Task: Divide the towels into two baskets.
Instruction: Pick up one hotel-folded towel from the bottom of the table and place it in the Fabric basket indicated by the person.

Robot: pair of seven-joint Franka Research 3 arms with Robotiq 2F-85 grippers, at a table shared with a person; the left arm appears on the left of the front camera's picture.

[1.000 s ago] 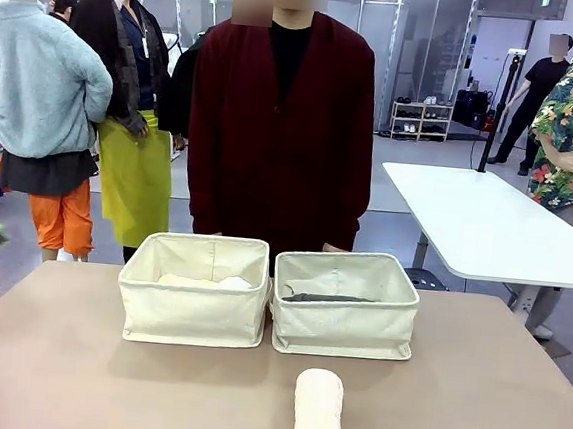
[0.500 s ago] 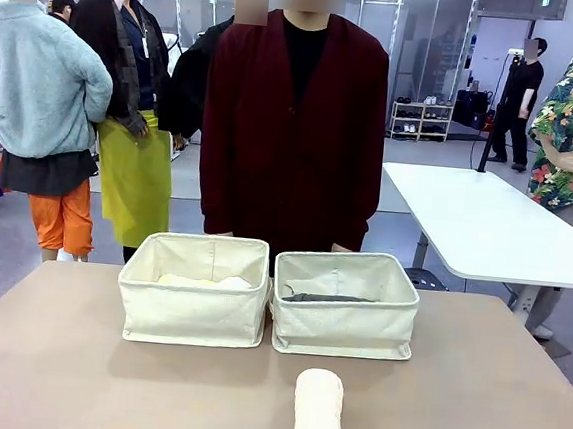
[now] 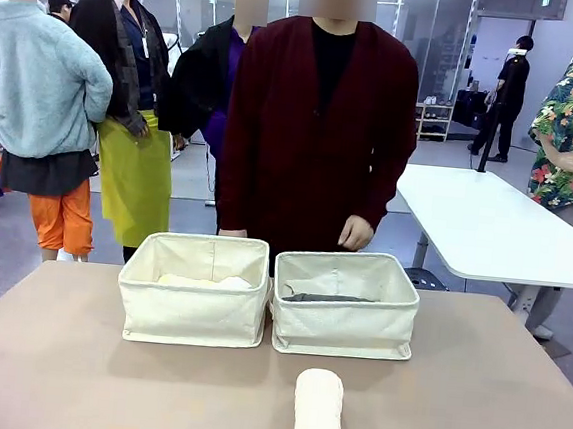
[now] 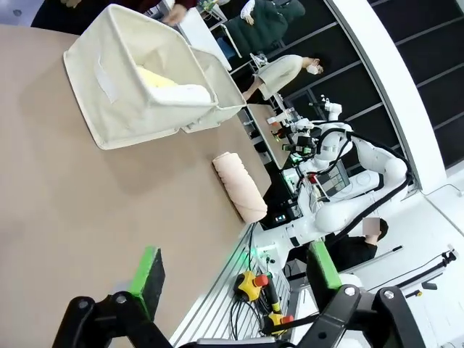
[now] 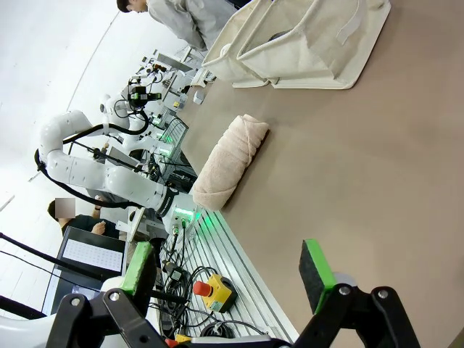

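Two cream canvas baskets stand side by side at the table's far side. The left basket (image 3: pixel 195 289) (image 4: pixel 130 87) holds a pale yellow towel (image 3: pixel 182 280) (image 4: pixel 156 77) and a white towel (image 3: pixel 234 282) (image 4: pixel 187 93). In the right basket (image 3: pixel 345 305) (image 5: pixel 304 40) lies a dark grey towel (image 3: pixel 324 298). A cream-pink towel roll (image 3: pixel 319 413) (image 4: pixel 239 185) (image 5: pixel 228 159) lies on the table near the front edge, before the right basket. My left gripper (image 4: pixel 235 274) hangs open above bare table. Open too is my right gripper (image 5: pixel 228 267), well short of the cream-pink roll.
A person in a dark red cardigan (image 3: pixel 319 127) stands behind the baskets, one hand (image 3: pixel 355 233) raised above the right basket. A white table (image 3: pixel 491 227) stands at the far right. Other people stand behind. Bare tabletop (image 3: pixel 62 376) lies on both sides of the roll.
The person behind the baskets has shifted to the right and a hand has come up above the right basket. Towels and baskets have not moved.
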